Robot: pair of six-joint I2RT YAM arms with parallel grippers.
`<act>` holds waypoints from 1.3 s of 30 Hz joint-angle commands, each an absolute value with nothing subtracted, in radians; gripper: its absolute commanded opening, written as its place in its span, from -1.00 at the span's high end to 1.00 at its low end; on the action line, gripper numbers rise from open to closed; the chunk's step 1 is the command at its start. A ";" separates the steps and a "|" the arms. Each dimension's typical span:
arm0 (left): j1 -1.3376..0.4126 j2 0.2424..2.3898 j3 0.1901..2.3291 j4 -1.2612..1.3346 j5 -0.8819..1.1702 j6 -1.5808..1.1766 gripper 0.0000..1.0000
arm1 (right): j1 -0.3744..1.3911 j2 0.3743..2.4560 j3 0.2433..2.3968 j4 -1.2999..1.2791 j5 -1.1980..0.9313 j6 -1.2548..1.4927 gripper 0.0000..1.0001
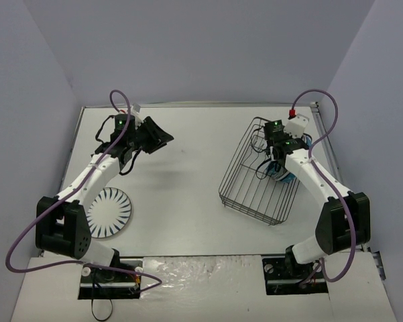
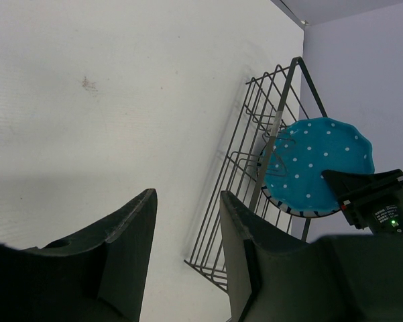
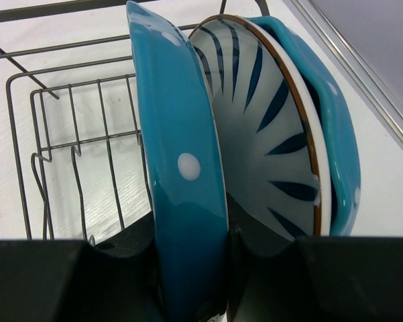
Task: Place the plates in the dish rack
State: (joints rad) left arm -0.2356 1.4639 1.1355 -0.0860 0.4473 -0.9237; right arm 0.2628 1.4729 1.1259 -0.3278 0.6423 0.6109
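Observation:
The black wire dish rack [image 1: 258, 181] sits on the right of the table. Inside it my right gripper [image 1: 276, 168] is shut on the rim of a teal dotted plate [image 3: 181, 161] that stands on edge. Just behind that plate, a white striped plate [image 3: 268, 134] and a second teal plate [image 3: 338, 154] also stand upright among the rack's wires [image 3: 53, 141]. Another striped plate [image 1: 109, 213] lies flat near the left arm's base. My left gripper [image 1: 157, 137] hangs open and holds nothing, above the far-left table. In the left wrist view it [image 2: 188, 198] faces the rack [image 2: 255, 174] and the held teal plate [image 2: 318, 164].
Grey walls close in the white table [image 1: 188, 194] on the left, back and right. A raised metal edge [image 3: 362, 74] runs along the table just right of the rack. The right arm's links [image 1: 322, 188] reach over the rack's right side.

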 commanded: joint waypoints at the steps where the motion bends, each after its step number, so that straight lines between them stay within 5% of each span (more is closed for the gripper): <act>1: -0.230 1.396 1.172 -0.055 0.449 -0.911 0.24 | 0.226 1.501 1.174 -0.289 0.705 0.606 1.00; 8: -0.232 1.381 1.183 -0.075 0.453 -0.905 0.24 | 0.221 1.555 1.169 -0.272 0.669 0.611 0.90; 19: -0.230 1.359 1.201 -0.105 0.453 -0.893 0.24 | 0.225 1.484 1.176 -0.286 0.643 0.606 0.02; 34: -0.228 1.296 1.190 -0.161 0.402 -0.896 0.24 | 0.356 1.223 1.315 -0.423 0.658 0.596 -0.09; 39: -0.215 1.208 1.146 -0.238 0.297 -0.908 0.12 | 0.502 1.202 1.301 -0.309 0.474 0.603 -0.14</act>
